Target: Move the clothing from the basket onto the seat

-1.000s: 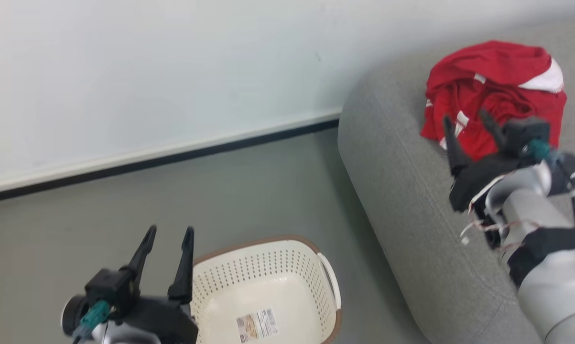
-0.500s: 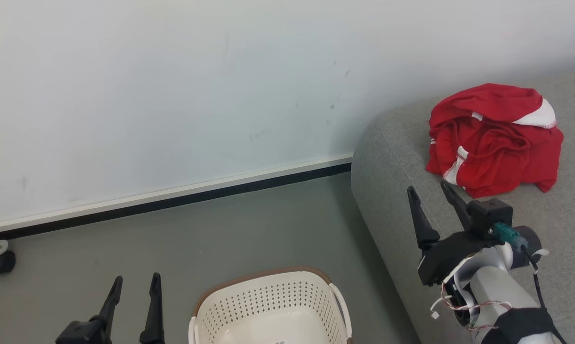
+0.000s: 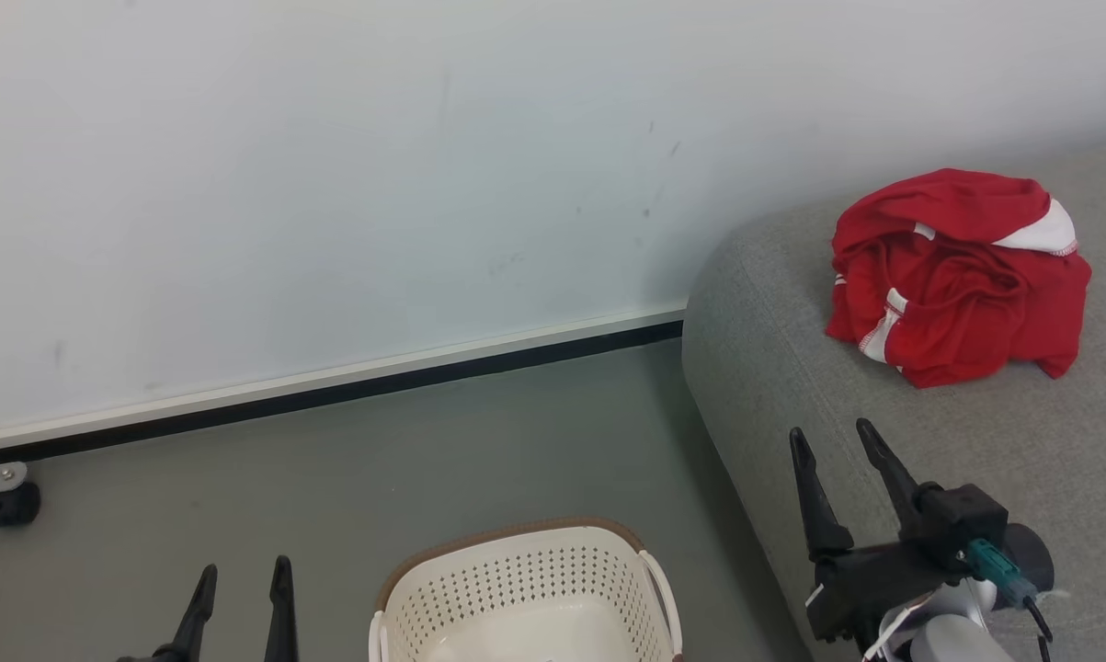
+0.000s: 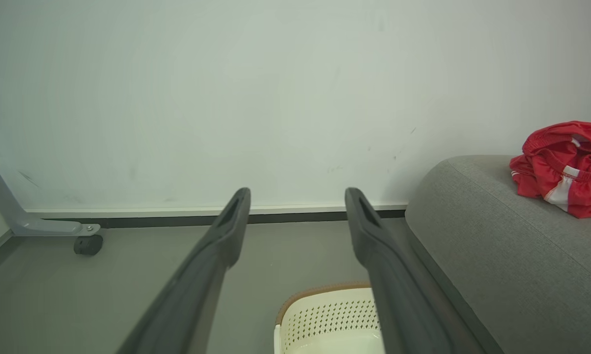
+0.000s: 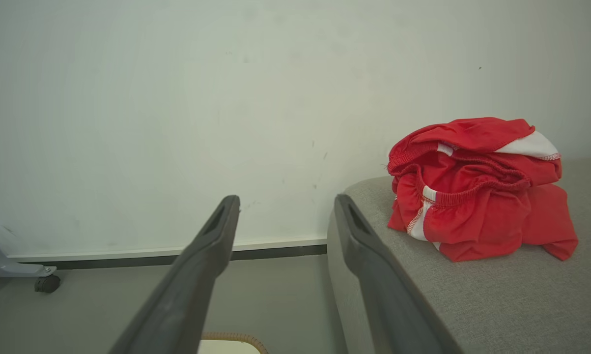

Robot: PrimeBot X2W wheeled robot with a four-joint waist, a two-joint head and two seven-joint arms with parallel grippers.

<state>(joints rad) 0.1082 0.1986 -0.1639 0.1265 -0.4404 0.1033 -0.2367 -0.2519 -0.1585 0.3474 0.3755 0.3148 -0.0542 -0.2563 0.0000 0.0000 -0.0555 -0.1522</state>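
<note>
I see clothing (image 3: 957,276) bunched on seat (image 3: 792,368), no clear long axis, white band upper right, my left hand (image 3: 245,565) and right hand (image 3: 828,428) spread wide, empty

Head cam is looking forward and down from above and behind both tools: left gripper (image 3: 245,575) lower left, right gripper (image 3: 830,430) lower right. Left wrist cam is looking low along its fingers at the wall (image 4: 275,98), basket (image 4: 324,314) just under the tips. Right wrist cam is sitting nearer the seat (image 5: 472,305), clothing (image 5: 472,211) up-right of its tips. All three are sharing wall, seat corner and clothing.
</note>
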